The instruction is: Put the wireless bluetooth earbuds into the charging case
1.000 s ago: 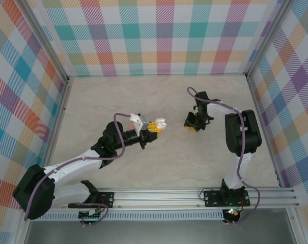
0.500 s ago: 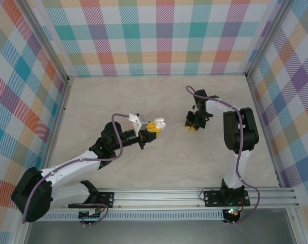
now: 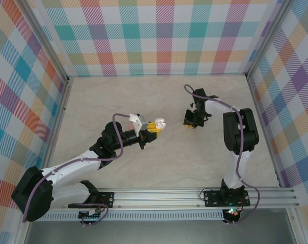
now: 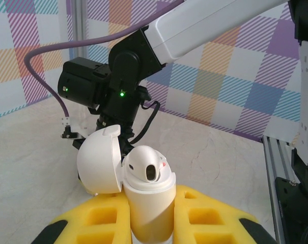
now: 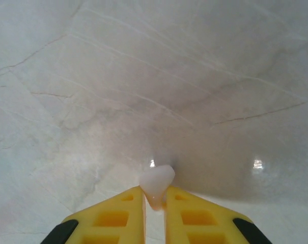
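Your right gripper, clamped on a white earbud, sits three o'clock of the open case your left gripper clamps; bring it over slowly, stem down.

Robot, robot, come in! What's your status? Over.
Left end effector shut on open charging case, seated earbud inside. Right end effector shut on white earbud, near tabletop. Nothing between them.

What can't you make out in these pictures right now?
- Case bottom: left wrist view, hidden between the left jaws and cut off by the lower edge.
- White bit in the right jaws: right wrist view, the jaws hide all but its tip.
- Top view: that bit is too small.
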You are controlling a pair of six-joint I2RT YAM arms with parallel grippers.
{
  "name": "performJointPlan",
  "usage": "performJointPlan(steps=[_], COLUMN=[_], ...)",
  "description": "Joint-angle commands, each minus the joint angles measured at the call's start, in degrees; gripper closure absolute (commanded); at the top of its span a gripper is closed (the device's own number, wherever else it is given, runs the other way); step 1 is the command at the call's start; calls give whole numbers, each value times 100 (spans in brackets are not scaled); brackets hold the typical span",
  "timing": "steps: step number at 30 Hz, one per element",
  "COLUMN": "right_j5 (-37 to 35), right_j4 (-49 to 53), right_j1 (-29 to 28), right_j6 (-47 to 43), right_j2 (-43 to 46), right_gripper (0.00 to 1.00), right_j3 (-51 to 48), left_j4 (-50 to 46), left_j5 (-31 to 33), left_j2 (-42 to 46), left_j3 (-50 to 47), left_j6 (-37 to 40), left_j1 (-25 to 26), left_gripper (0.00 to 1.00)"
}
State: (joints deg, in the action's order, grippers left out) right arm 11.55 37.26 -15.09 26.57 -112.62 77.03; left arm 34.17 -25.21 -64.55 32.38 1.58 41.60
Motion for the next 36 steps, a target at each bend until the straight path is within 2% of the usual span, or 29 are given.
performJointPlan(steps=[1,7,13,19,26,36], right_j5=[32,-91,-22,-269,-1402,-2288], right_j4=[10,-14,18,216,-3,-319], right_j1=[-46,-45,-55,-260,-1228,-2387], right_j6=[-81,-121,-127,-1,309,864], right_j2=[437,995,1449,2499,3983,4620], right_gripper=[85,86,92,94,97,99], right_j3=[-91,-217,-228,-180,-342,-383], left_j4=[88,151,133,284,493,715], left_j5=[-19,-44,-62,-105,-90,151], left_j2=[-37,-177,-284,-370,-734,-1159], left_j3=[-9,55,167,257,593,1068], left_j6=[123,175,227,392,623,641], left_j1=[84,83,78,79,79,84], left_gripper=[100,100,100,100,100,100])
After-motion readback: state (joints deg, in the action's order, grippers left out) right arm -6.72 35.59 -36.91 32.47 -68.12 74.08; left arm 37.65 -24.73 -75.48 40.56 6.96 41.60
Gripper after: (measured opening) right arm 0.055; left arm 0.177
